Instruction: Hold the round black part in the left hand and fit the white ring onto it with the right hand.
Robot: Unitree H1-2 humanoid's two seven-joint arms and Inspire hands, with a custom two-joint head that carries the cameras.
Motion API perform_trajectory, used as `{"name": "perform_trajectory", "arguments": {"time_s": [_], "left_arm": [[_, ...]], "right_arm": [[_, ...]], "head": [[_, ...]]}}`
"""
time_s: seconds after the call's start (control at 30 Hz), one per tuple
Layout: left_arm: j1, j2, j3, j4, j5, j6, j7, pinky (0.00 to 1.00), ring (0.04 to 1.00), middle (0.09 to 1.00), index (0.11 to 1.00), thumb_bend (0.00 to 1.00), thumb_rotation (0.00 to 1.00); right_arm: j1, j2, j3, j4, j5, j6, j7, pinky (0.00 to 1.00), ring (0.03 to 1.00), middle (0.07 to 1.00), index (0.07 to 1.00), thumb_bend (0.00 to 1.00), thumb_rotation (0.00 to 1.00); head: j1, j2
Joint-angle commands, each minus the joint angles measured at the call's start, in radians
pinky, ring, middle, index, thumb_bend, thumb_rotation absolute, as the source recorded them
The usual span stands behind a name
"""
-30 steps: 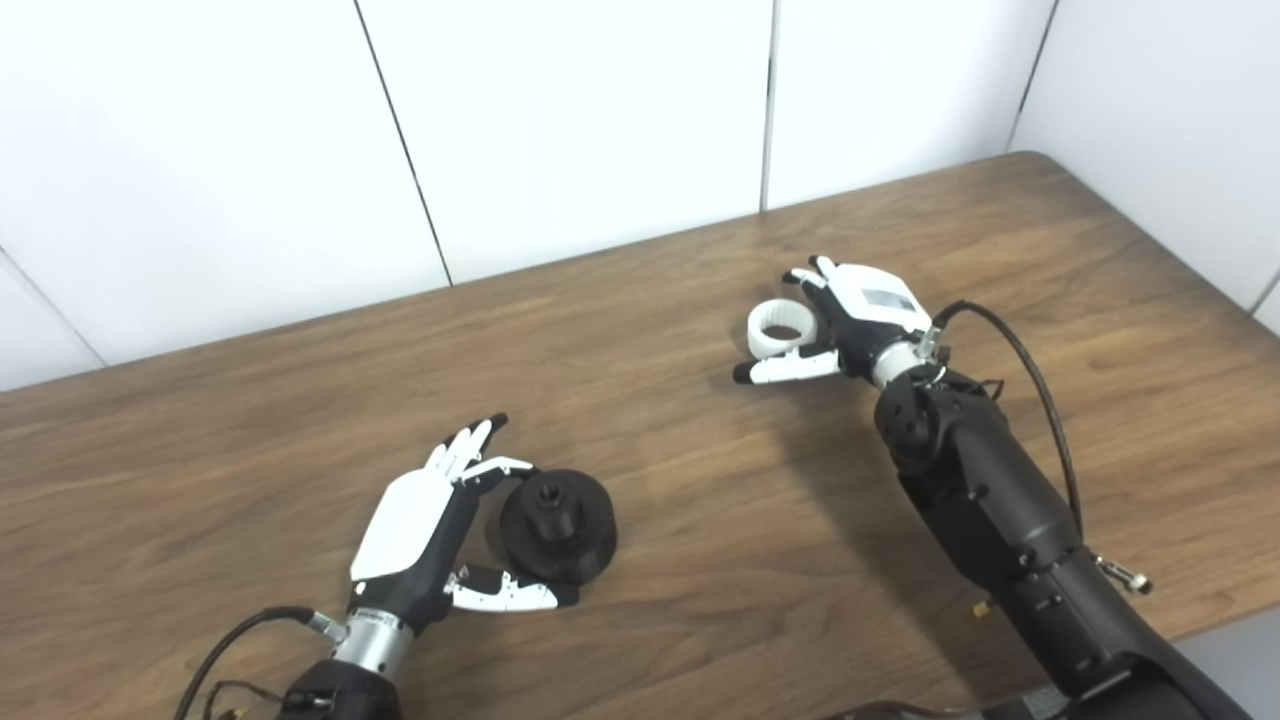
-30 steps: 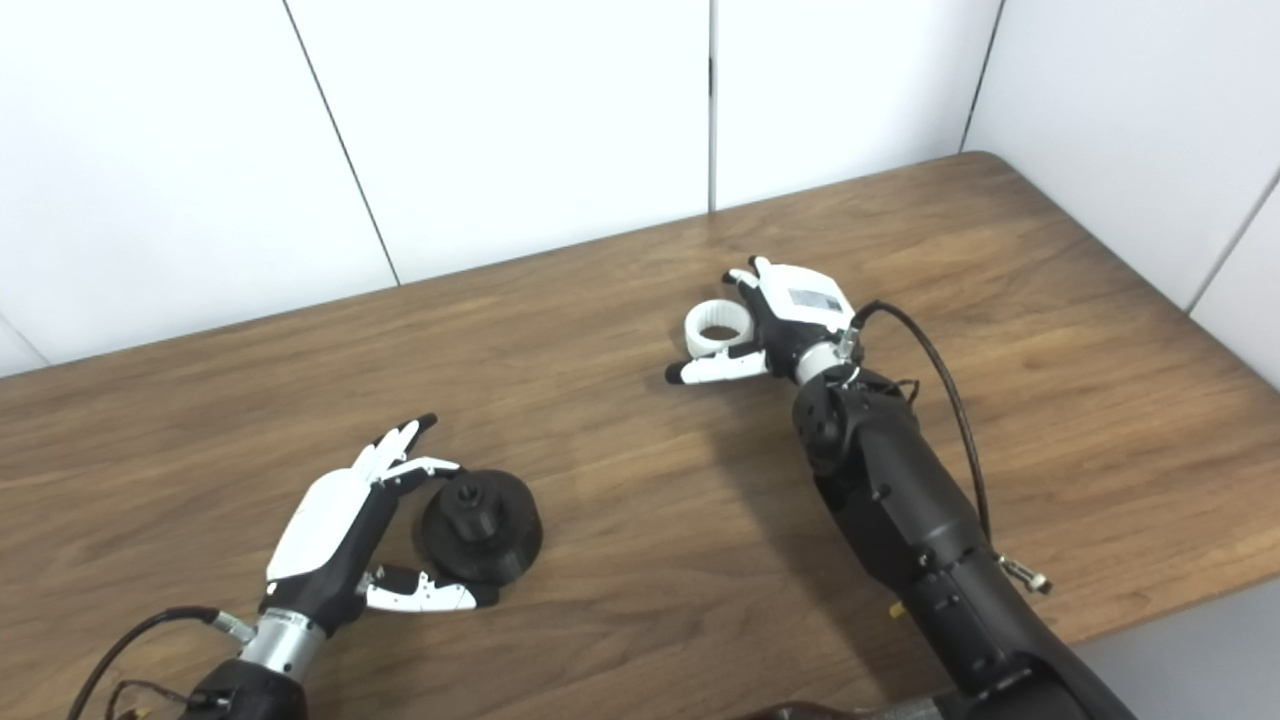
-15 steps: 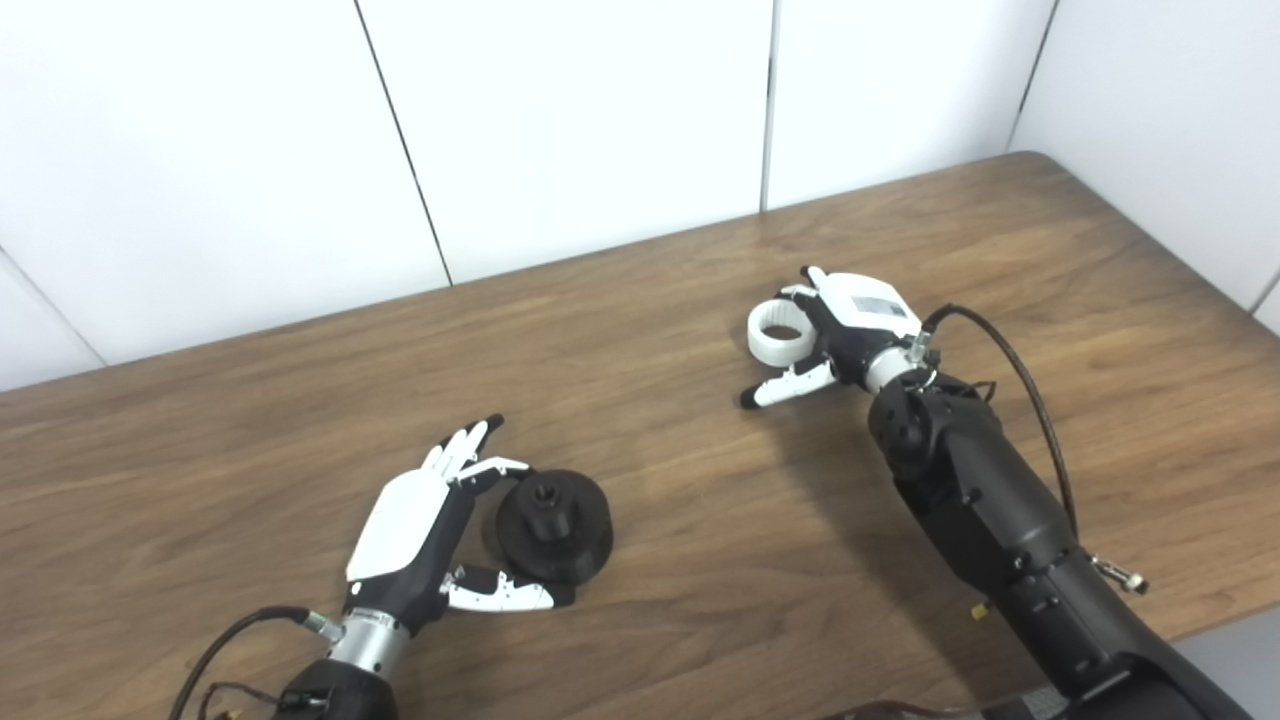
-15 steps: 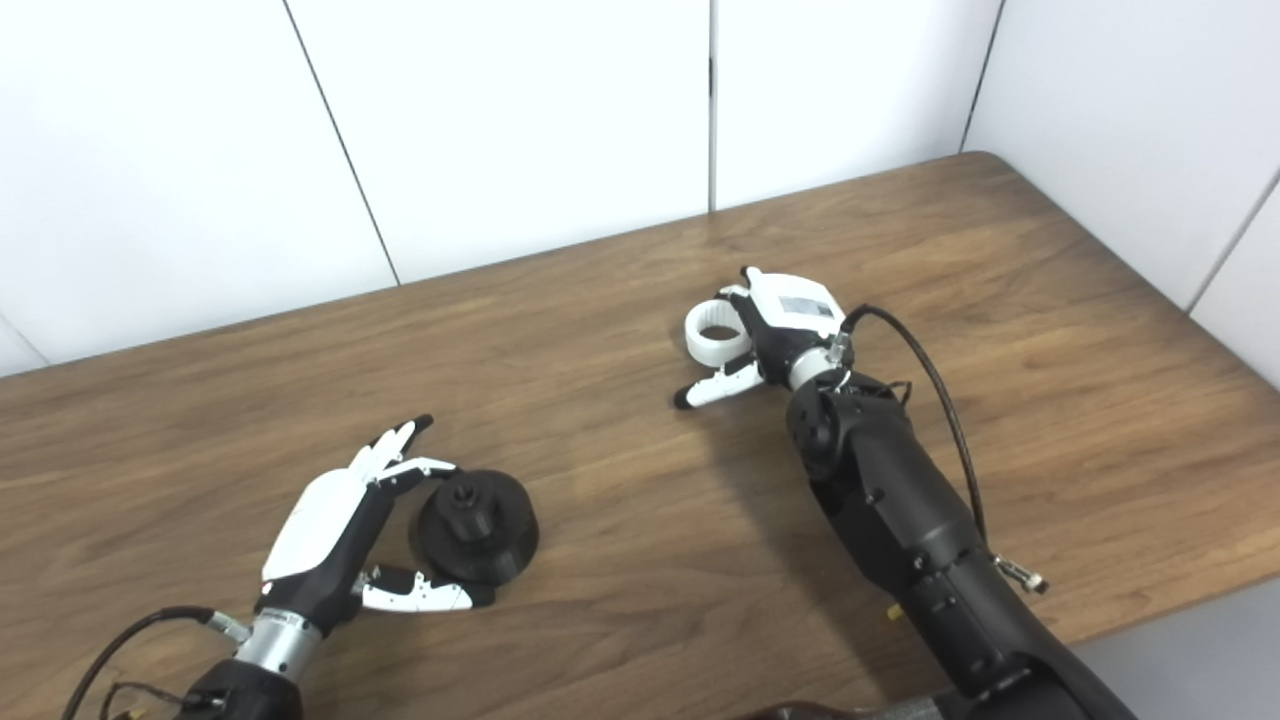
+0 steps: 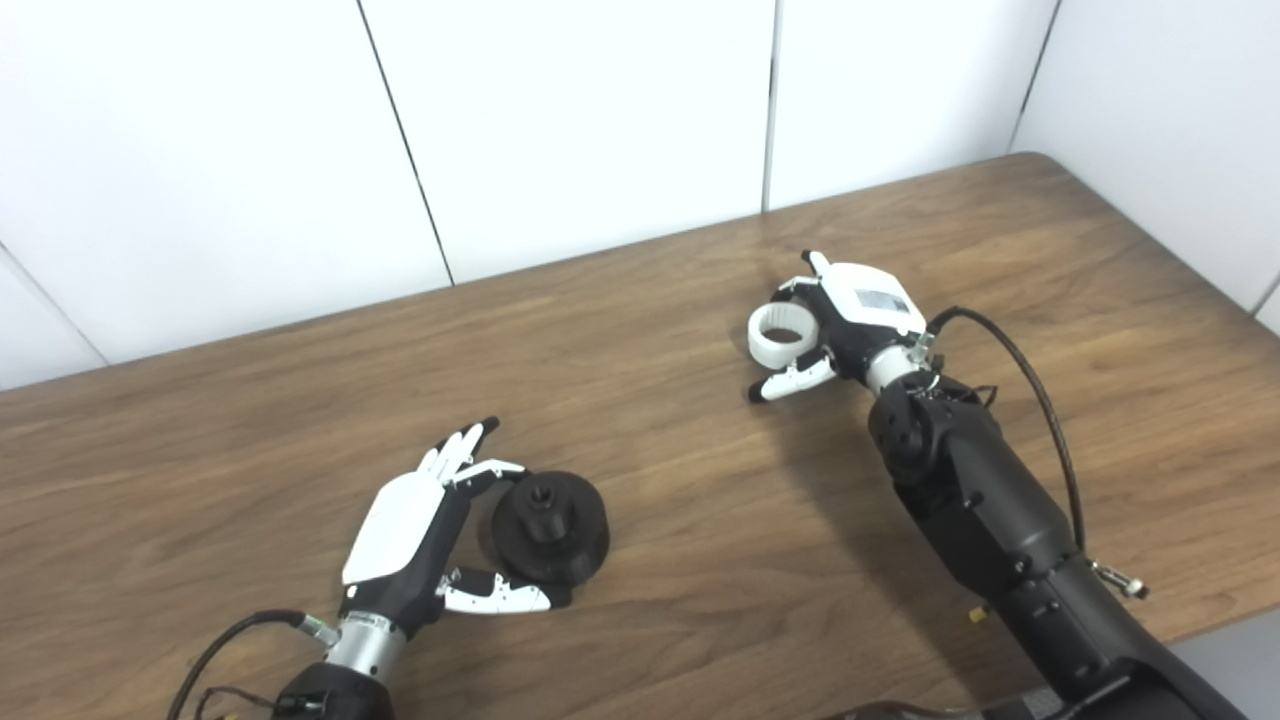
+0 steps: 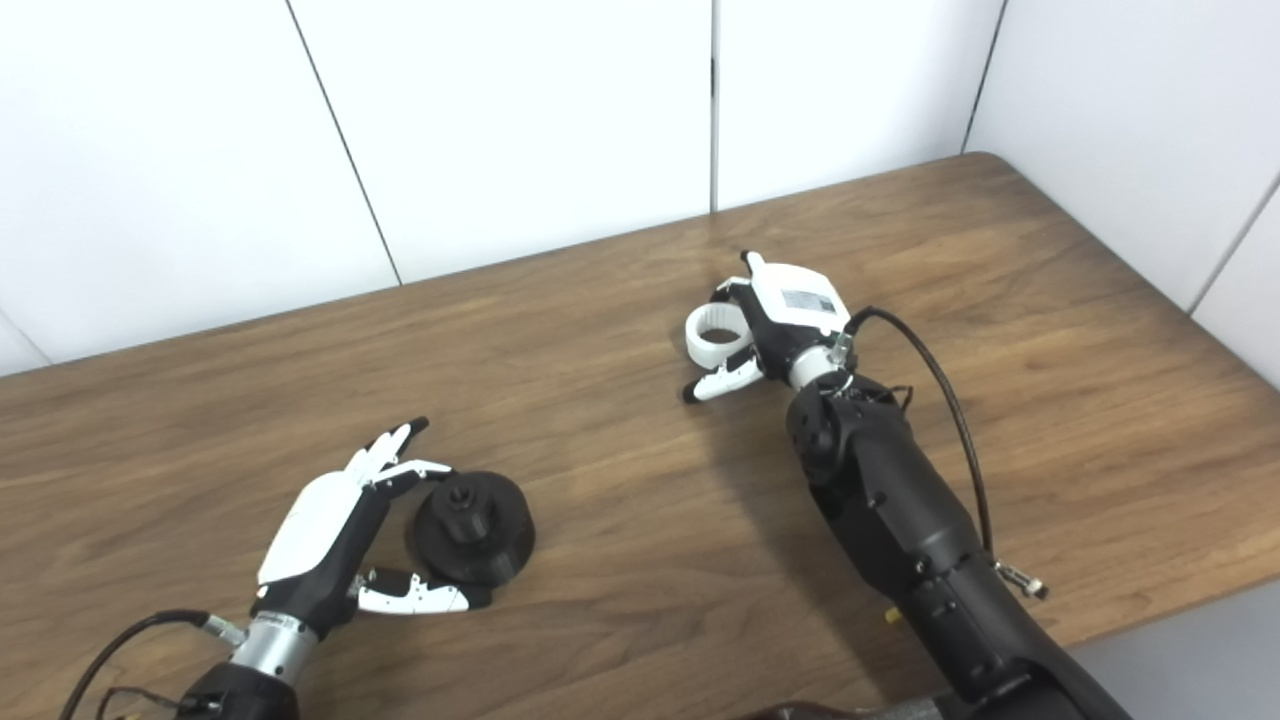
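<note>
The round black part (image 5: 550, 525) rests on the wooden table (image 5: 680, 470) at the front left, with a small hub on top. My left hand (image 5: 405, 545) cups it from the left. The fingers reach its far-left edge and the thumb lies along its near edge, and the hand is open. The white ring (image 5: 775, 352) lies flat on the table at the centre right. My right hand (image 5: 860, 315) is beside it on the right. Its fingers curl over the ring's far rim and the thumb stretches just below the ring, apart from it.
White wall panels (image 5: 580, 120) stand behind the table's far edge. The table's right corner (image 5: 1040, 160) is rounded, and its front edge shows at the lower right. A black cable (image 5: 1035, 375) loops beside my right forearm.
My right hand has turned and its fingers have curled further around the ring's far side, while the thumb swung away from the ring. My left hand and the black part have barely shifted.
</note>
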Motion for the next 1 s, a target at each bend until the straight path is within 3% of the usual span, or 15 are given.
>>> {"name": "perform_trajectory", "arguments": {"time_s": [0.0,0.1,0.27,0.5,0.97], "left_arm": [[-0.004,0.02,0.008,-0.021,0.011,0.01,-0.01,1.0,1.0,1.0,0.618,0.9,0.31],[-0.004,0.021,0.009,-0.026,0.013,0.015,-0.017,1.0,1.0,1.0,0.619,0.89,0.3],[-0.005,0.02,0.011,-0.031,0.017,0.019,-0.018,1.0,1.0,1.0,0.617,0.89,0.32],[-0.006,0.025,0.014,-0.039,0.02,0.03,-0.03,1.0,1.0,1.0,0.618,0.9,0.32],[-0.012,0.022,0.02,-0.047,0.019,0.042,-0.036,1.0,1.0,1.0,0.618,0.9,0.29]], "right_arm": [[-0.018,-0.011,-0.025,0.0,0.004,-0.011,-0.079,0.84,0.922,0.953,0.732,0.76,0.27],[-0.015,-0.01,-0.026,0.005,0.022,-0.019,-0.123,0.85,0.895,0.923,0.692,0.71,0.22],[-0.014,-0.016,-0.021,0.008,0.039,-0.014,-0.148,0.85,0.89,0.914,0.678,0.68,0.21],[-0.016,-0.021,-0.018,0.006,0.052,0.001,-0.134,0.88,0.898,0.925,0.704,0.67,0.24],[-0.016,-0.02,-0.009,-0.003,0.046,0.013,-0.094,0.84,0.909,0.94,0.746,0.75,0.29]], "head": [[0.001,0.004],[0.002,0.005],[0.003,0.009],[0.007,0.015],[0.011,0.023]]}}
